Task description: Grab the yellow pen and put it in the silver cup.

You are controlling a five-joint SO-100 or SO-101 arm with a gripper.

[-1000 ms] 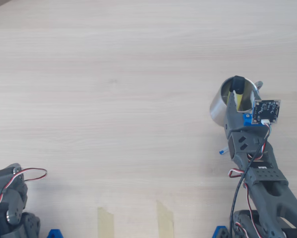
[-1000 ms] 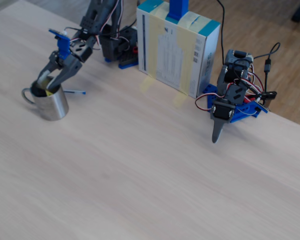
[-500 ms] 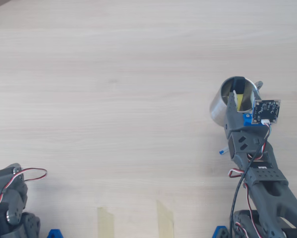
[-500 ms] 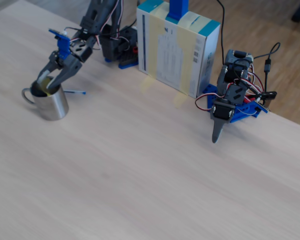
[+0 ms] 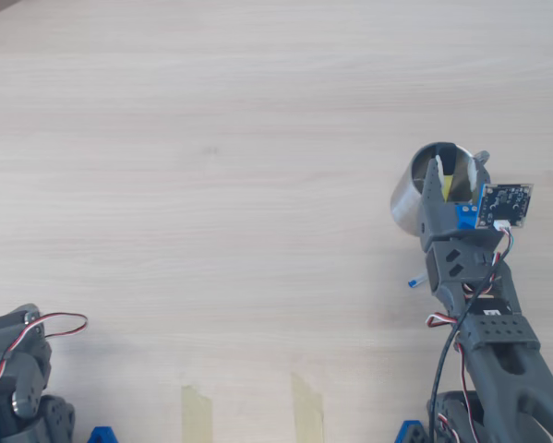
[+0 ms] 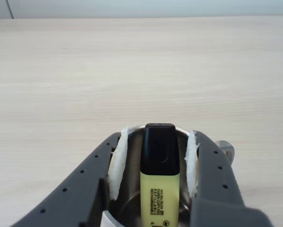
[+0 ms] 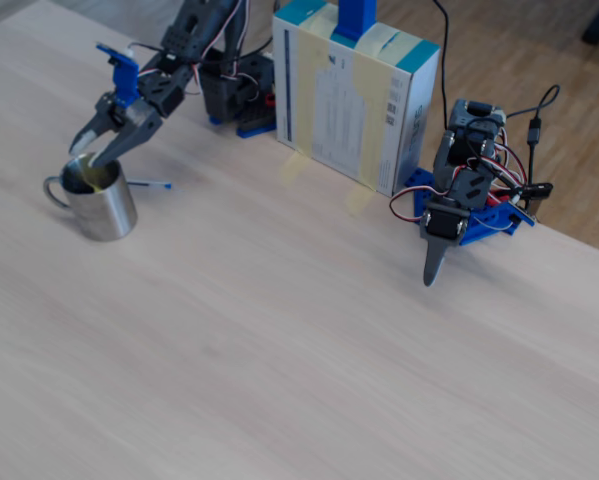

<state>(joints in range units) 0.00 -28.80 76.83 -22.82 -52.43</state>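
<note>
Yellow pen [image 6: 159,189] is now released inside silver cup [image 5: 407,198], cap upward. Gripper [image 7: 87,150] is at the cup's mouth, jaws part open around the pen. Placement is judged done.

The arm reaches forward and down, its tool [image 6: 155,151] part open, gripping nothing.

We see shiny metal on the silver cup [image 7: 101,205], matt pale wood on the table [image 5: 211,166], glossy black plastic capping the yellow pen [image 6: 159,170].
</note>
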